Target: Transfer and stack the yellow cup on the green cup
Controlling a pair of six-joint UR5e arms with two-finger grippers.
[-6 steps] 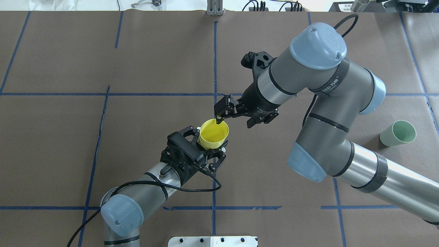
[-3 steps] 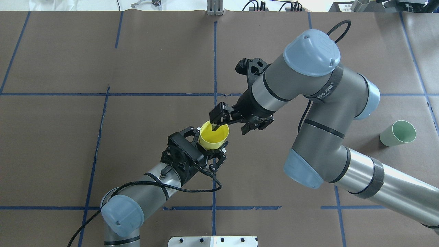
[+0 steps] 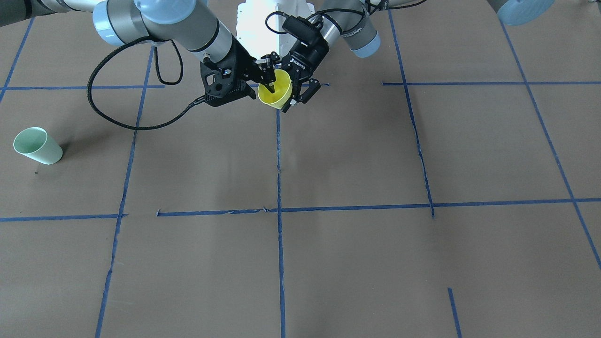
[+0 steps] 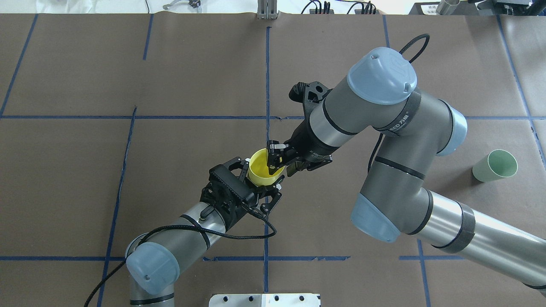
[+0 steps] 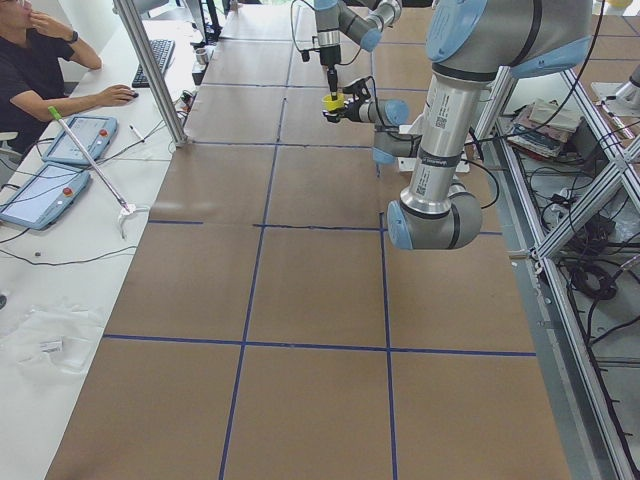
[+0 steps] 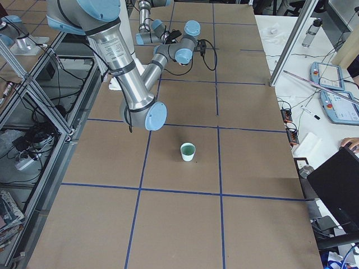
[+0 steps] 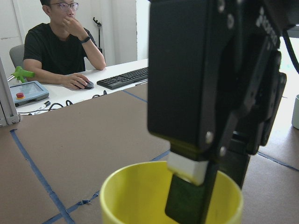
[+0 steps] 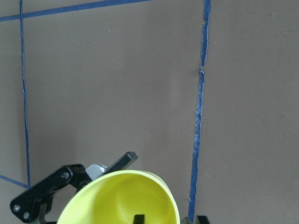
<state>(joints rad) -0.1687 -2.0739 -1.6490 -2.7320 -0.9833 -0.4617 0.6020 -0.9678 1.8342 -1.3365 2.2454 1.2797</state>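
The left gripper (image 4: 261, 178), nearest the robot's base, is clamped on the lower body of the yellow cup (image 4: 258, 169), one finger on each side of its wall. It holds the cup off the table (image 4: 128, 64), mouth up and tilted a little, just on the robot's left of the middle blue tape line (image 4: 267, 64). From the far side the right gripper (image 4: 280, 167) comes down onto the cup's rim with its jaws parted. In the right wrist view one fingertip (image 8: 138, 218) sits inside the cup and the other is outside, with the wall between them and a gap on either side, so this gripper grasps nothing. The green cup (image 4: 495, 165) stands upright on the table, well apart, out on the robot's right side beyond the right arm's elbow. Past the table's left end, a man (image 7: 58, 51) in a black shirt sits at a white desk with a keyboard (image 7: 124, 78).
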